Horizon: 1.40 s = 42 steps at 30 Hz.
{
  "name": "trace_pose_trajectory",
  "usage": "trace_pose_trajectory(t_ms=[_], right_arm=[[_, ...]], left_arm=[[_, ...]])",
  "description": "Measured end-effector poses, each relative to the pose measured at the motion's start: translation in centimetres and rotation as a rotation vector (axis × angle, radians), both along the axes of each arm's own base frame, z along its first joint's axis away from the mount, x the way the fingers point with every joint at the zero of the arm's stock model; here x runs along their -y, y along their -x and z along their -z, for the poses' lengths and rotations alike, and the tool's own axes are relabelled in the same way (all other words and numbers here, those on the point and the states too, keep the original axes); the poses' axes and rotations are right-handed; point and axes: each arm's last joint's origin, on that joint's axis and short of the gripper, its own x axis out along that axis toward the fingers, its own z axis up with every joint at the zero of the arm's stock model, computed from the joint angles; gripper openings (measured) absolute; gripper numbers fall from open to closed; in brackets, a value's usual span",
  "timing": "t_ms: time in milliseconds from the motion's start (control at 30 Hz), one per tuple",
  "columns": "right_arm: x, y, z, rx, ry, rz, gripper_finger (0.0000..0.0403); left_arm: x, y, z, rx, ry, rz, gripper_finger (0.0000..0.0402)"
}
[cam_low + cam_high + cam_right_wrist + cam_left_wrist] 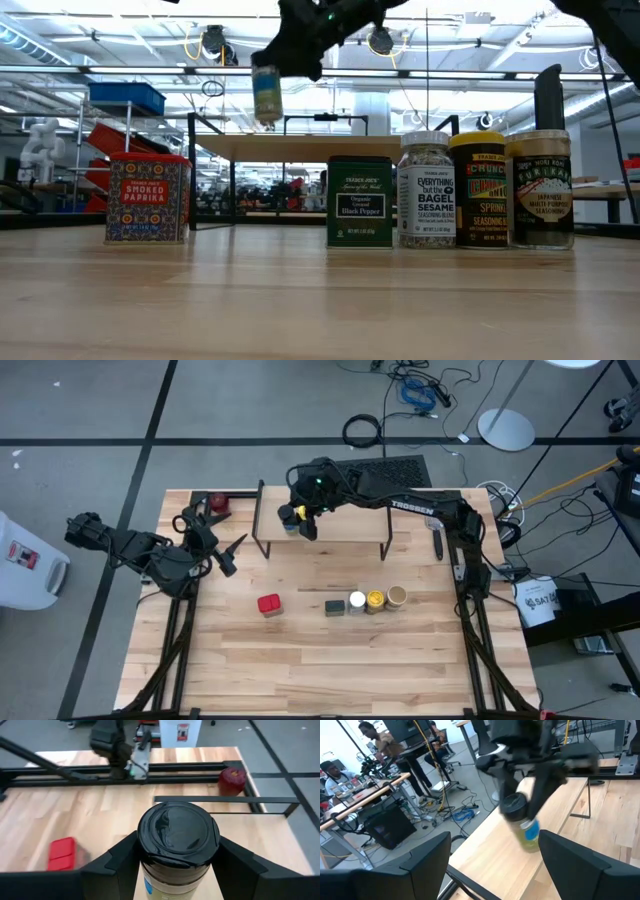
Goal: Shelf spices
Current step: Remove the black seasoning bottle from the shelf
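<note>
The jar (176, 851) I carry is a small cylinder with a glossy black screw cap and a pale label showing blue and green; my right gripper (300, 516) is clamped on it just under the cap, one dark matte finger pressed to each side. It hangs upright in the air directly over the shelf (345, 525), near that shelf's left end, with a clear gap between the jar's base and the light wood plank below it. The plank is smooth and pale, carried on thin black metal legs that stand on the grained, butcher-block counter (300, 650). Out beyond my right gripper, toward the front of the counter, the other spices stand in a short row: a green square tin of black pepper (360, 201), a clear jar of bagel sesame seasoning (426, 190) with a white cap, a yellow-topped jar (476, 189) and a tan-topped jar (541, 189), all touching or nearly so. Apart from that row, to its left, sits the red square paprika tin (148, 198) with a patterned face. My left gripper (226, 557) waits off to the left of the shelf, its flat dark fingers spread and holding nothing. Behind it, at the counter's far corner, rests a small dark-red round object (231, 780).
</note>
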Motion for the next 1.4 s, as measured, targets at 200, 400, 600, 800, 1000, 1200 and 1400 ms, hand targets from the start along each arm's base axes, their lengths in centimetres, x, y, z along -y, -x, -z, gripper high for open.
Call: trace_pose_trajectory(t_ms=[200, 400, 600, 800, 1000, 1200, 1400], right_arm=[[-2.6, 1.6, -1.6, -0.059, -0.104, -0.08, 0.0201], [-5.6, 2.5, -3.1, -0.067, -0.158, -0.165, 0.0201], [-9.5, 2.7, -3.1, -0.129, -0.253, -0.284, 0.0201], [-12.8, 2.9, -2.7, -0.204, -0.269, -0.348, 0.0201], [-15.4, 3.0, -2.6, -0.221, -0.248, -0.407, 0.0201], [-18.0, 2.3, 0.8, -0.234, -0.229, -0.444, 0.0201], [-19.7, 1.1, 5.3, -0.101, -0.268, -0.454, 0.0201]], left_arm=[[0.0, 0.0, 0.0, -0.001, 0.0, 0.0, 0.031], [0.0, 0.0, 0.0, -0.001, -0.001, 0.0, 0.031], [0.0, 0.0, 0.0, 0.001, 0.001, 0.0, 0.031], [0.0, 0.0, 0.0, 0.005, 0.005, -0.001, 0.031], [0.0, 0.0, 0.0, 0.006, 0.006, -0.001, 0.031], [0.0, 0.0, 0.0, 0.006, 0.007, -0.001, 0.031], [0.0, 0.0, 0.0, 0.007, 0.007, -0.002, 0.031]])
